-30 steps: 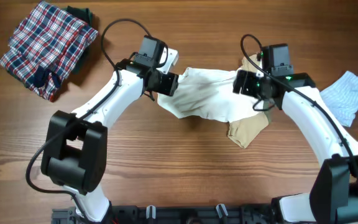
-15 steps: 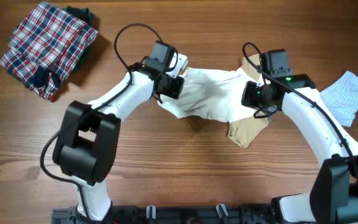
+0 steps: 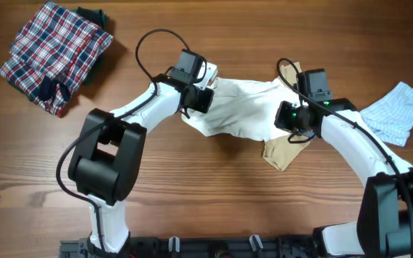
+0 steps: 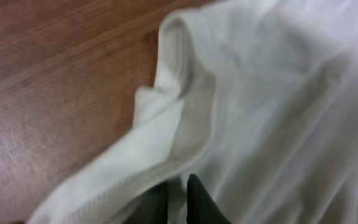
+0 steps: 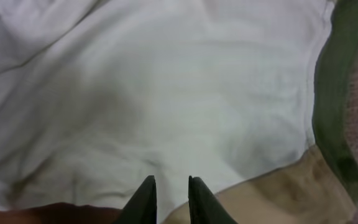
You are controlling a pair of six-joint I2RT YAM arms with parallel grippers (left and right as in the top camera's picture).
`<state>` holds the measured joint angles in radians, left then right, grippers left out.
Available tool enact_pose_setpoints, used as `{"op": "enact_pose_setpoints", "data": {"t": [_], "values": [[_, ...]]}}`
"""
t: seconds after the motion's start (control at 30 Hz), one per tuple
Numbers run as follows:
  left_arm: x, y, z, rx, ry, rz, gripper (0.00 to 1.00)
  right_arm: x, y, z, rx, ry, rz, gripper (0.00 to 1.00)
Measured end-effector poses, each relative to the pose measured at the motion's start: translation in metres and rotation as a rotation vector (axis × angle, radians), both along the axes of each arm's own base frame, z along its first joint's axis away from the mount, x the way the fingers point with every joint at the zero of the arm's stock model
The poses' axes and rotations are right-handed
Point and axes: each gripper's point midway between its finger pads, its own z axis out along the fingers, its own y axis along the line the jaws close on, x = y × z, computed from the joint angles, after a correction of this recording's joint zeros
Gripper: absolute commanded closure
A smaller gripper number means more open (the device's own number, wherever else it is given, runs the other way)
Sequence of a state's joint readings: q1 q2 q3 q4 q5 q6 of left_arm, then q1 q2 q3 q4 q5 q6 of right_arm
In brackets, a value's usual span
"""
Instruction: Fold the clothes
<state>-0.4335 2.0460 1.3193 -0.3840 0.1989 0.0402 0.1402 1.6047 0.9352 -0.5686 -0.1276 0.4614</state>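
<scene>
The left hand (image 4: 178,200) pinches one end of cream-white top (image 3: 242,107), and the right hand is closing on the opposite end.

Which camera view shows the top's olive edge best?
The right wrist view. There the olive edge runs down the right side of the white top, close and sharp, above a tan part. Overhead it is too small to make out. The left wrist view shows only white cloth and bare table.

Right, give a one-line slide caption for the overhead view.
Fold setup: left gripper and right gripper on opposite ends of the cream-white top.
</scene>
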Motion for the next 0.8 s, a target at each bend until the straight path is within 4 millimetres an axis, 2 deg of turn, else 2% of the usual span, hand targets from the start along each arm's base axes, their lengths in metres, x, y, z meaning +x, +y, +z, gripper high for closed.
{"op": "enact_pose_setpoints", "data": {"t": [0.03, 0.07, 0.17, 0.43, 0.8], "values": [[0.002, -0.001, 0.001, -0.003, -0.007, 0.0, 0.88, 0.003, 0.001, 0.0, 0.006, -0.009, -0.003, 0.94], [0.002, -0.001, 0.001, -0.005, -0.01, 0.001, 0.88, 0.005, 0.001, -0.001, 0.007, -0.014, -0.004, 0.96], [0.003, -0.001, 0.002, -0.007, -0.014, 0.001, 0.88, 0.008, 0.002, -0.008, 0.008, -0.007, -0.008, 0.96], [0.006, -0.002, 0.003, -0.012, -0.026, 0.001, 0.87, 0.004, 0.001, -0.043, -0.004, 0.072, -0.008, 0.95], [0.018, -0.005, 0.01, -0.036, -0.079, 0.007, 0.86, 0.004, 0.002, -0.045, -0.001, 0.076, -0.007, 0.96]]}}
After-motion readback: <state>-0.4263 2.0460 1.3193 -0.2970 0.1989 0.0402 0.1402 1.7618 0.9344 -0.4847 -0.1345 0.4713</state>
